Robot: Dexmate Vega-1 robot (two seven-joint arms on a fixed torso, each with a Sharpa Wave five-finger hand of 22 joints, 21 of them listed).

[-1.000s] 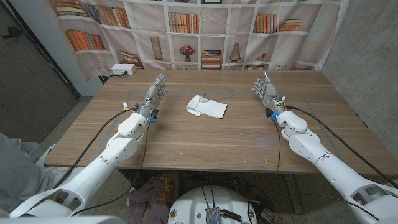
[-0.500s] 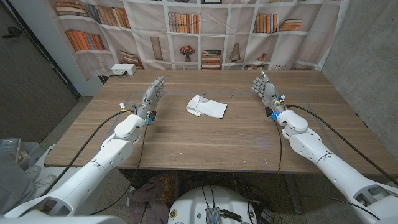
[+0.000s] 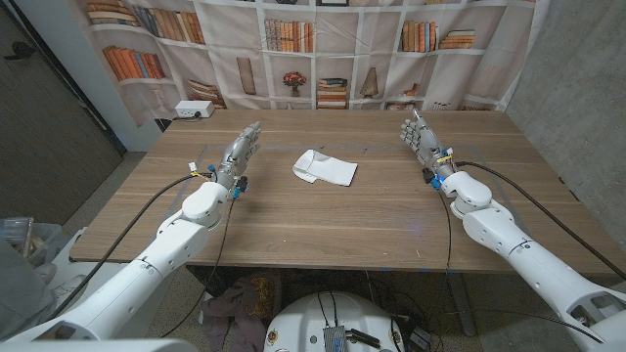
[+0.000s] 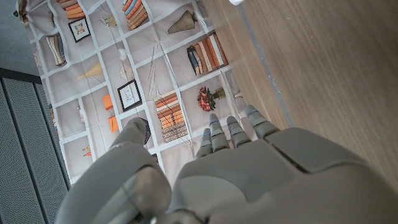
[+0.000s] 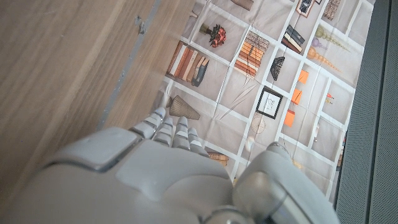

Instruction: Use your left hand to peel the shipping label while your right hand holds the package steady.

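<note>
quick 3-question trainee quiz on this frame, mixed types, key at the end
1. True or false: the right hand is pressing on the flat white paper package.
2. Which does the left hand hold? A) the package B) a label C) nothing
3. Fill in: the package lies on the wooden table ____ the two hands.

Key: 1 false, it stands apart from the package. 2 C, fingers apart. 3 between.
</note>
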